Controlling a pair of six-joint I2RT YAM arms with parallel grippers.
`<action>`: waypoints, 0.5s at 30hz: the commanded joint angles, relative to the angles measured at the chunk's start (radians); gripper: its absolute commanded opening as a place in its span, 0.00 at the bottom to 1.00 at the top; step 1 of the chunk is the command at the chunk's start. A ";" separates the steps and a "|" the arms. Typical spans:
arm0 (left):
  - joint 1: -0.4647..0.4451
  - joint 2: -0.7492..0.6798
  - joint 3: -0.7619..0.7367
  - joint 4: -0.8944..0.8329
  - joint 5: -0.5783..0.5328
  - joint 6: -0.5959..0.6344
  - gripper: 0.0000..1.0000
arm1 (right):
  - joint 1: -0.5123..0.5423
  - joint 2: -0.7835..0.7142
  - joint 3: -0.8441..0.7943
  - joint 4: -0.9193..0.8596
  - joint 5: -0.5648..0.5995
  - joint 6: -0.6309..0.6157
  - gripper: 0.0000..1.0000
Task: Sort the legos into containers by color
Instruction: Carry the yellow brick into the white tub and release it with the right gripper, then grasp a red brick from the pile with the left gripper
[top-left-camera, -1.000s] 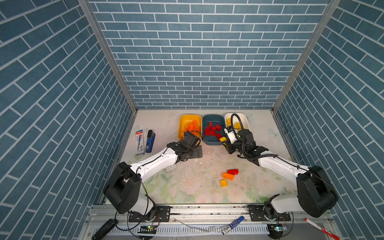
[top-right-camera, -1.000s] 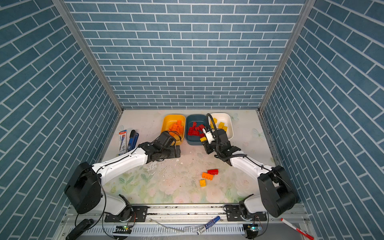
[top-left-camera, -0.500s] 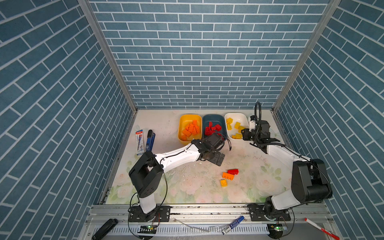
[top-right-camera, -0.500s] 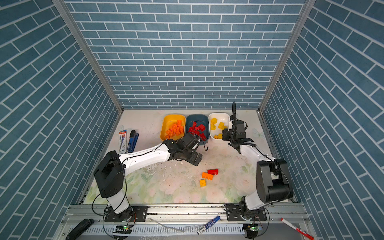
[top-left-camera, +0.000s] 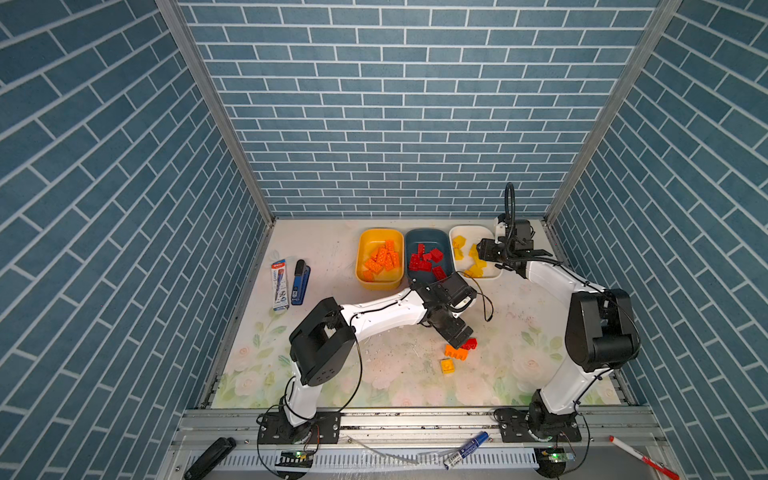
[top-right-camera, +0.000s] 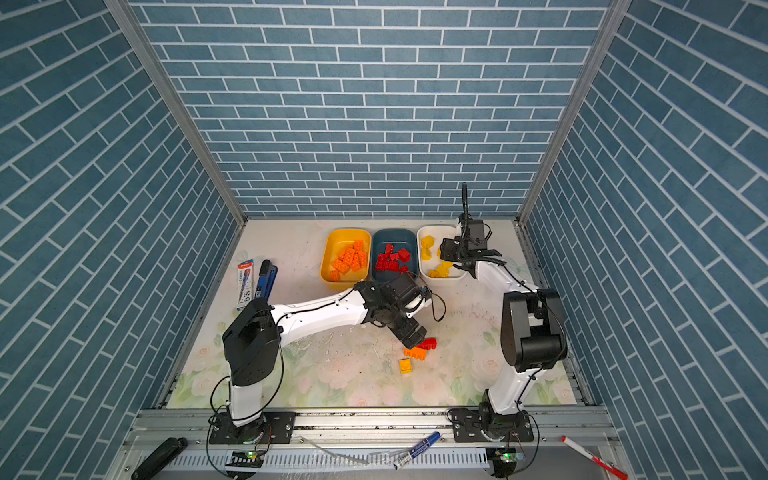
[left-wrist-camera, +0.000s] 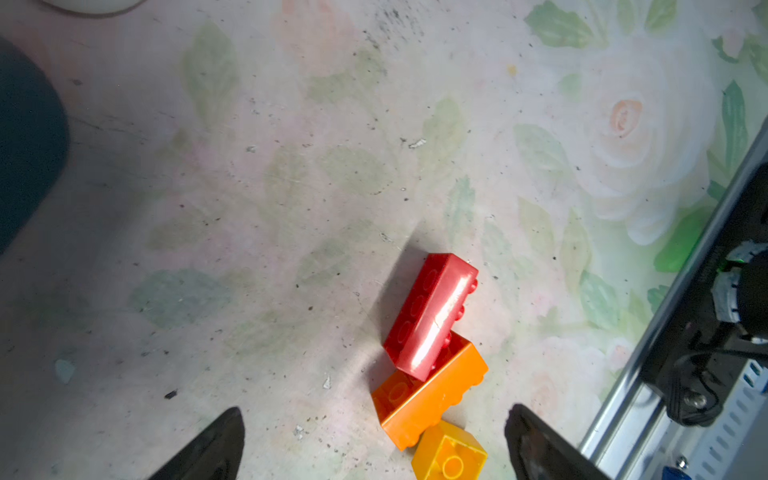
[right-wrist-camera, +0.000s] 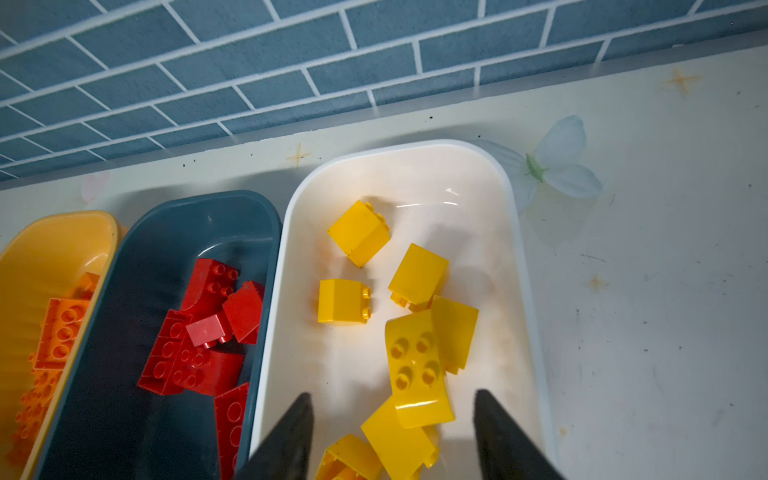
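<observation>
A: Left fingers (left-wrist-camera: 216, 449) spread wide, empty, over three loose bricks mid-bench, toward the front edge: one red brick (left-wrist-camera: 432, 311), one orange brick (left-wrist-camera: 428, 390), one yellow brick (left-wrist-camera: 451, 455), in a touching chain.

B: Take the red first, since it leans on the orange. Grip its long sides, then carry it to the teal tub (right-wrist-camera: 199, 216). Right fingers (right-wrist-camera: 291, 440)?

A: Apart, empty, above the white tub (right-wrist-camera: 515, 232); about seven yellow bricks inside. Three tubs along the back edge.
</observation>
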 joint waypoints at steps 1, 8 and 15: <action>-0.016 0.023 0.036 -0.032 0.045 0.057 0.99 | -0.002 -0.065 0.025 -0.080 -0.003 0.014 0.73; -0.051 0.082 0.098 -0.074 0.050 0.107 0.97 | -0.002 -0.270 -0.139 -0.076 0.109 0.058 0.99; -0.082 0.163 0.175 -0.115 -0.003 0.135 0.87 | -0.001 -0.493 -0.294 -0.127 0.180 0.103 0.99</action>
